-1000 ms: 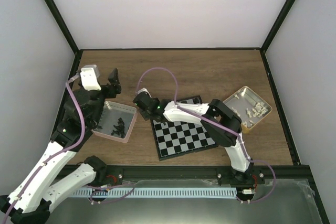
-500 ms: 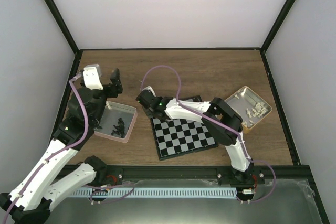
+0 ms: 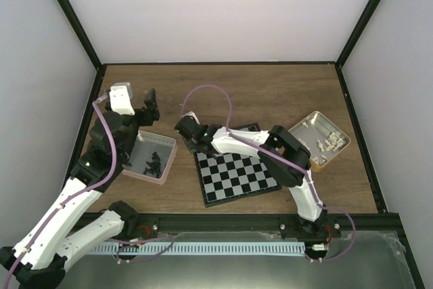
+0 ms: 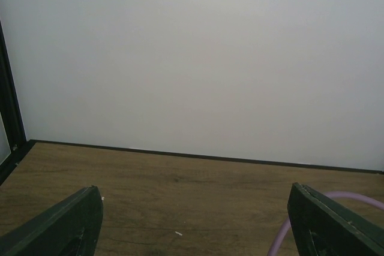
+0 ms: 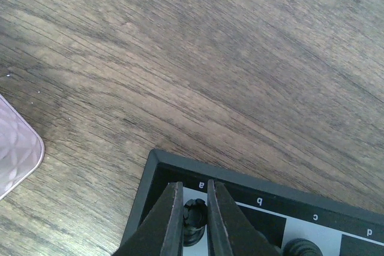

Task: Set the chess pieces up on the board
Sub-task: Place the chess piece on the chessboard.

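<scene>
The board point(image 3: 238, 174) lies at mid table. My right gripper point(image 3: 190, 129) reaches over its far left corner. In the right wrist view the right gripper point(image 5: 194, 187) is shut on a black rook point(image 5: 195, 219) that stands on the pale corner square of file a, inside the board's black border point(image 5: 157, 171). Another black piece point(image 5: 300, 249) stands one square over. My left gripper point(image 3: 149, 103) is open and empty, raised beyond the pink tray; in the left wrist view its fingers point(image 4: 66, 226) frame bare wood.
A pink-rimmed tray point(image 3: 166, 157) left of the board holds several black pieces point(image 3: 154, 162); its corner shows in the right wrist view point(image 5: 15, 154). A tan tin point(image 3: 308, 125) at the right holds whitish pieces point(image 3: 329, 143). A purple cable point(image 3: 206, 91) arcs above the board.
My left gripper has barely moved. My right gripper has shifted slightly right over the board's corner.
</scene>
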Tool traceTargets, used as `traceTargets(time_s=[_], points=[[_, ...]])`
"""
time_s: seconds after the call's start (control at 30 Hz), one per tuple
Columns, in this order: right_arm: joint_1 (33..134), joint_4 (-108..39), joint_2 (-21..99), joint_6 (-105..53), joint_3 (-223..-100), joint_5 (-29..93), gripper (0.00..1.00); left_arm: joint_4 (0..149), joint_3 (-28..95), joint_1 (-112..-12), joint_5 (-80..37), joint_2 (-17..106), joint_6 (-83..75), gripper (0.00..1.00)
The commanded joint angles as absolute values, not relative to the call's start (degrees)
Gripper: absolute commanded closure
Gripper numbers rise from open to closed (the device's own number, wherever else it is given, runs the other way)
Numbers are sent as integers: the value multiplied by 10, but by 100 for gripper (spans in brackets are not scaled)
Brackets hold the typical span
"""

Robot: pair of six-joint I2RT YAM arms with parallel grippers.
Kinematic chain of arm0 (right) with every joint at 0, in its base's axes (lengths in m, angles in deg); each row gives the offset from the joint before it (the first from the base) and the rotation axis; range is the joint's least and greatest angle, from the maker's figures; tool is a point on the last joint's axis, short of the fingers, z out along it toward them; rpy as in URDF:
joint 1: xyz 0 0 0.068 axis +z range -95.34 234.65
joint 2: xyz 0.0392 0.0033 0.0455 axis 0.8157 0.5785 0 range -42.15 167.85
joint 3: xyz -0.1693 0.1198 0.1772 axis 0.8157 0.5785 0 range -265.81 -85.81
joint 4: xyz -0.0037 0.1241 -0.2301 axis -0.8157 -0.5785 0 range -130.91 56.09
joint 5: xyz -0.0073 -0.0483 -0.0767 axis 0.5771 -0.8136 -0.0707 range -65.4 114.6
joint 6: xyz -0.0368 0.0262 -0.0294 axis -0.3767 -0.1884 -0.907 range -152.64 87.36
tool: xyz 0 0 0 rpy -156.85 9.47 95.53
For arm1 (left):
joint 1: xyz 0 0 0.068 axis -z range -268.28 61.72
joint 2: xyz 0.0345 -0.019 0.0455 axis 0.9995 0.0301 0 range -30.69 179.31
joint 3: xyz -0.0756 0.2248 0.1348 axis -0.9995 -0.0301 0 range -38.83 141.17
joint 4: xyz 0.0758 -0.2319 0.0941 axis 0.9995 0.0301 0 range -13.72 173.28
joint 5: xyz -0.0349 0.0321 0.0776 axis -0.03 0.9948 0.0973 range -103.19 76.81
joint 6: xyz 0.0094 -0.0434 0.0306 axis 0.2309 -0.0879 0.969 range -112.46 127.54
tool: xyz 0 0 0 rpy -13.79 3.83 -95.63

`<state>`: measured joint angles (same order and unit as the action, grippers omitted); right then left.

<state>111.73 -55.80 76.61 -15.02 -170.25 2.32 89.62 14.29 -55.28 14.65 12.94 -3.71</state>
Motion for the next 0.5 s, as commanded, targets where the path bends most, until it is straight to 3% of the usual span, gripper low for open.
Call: traceTargets(time_s=[0.0,0.47], points=[[1114,-573,774,-143,-1724,16,89,888,137,-554,151,130,-26,14],[1114,-523,727,-143,-1666,18,76,888,134,-554,153,133,-27,14]])
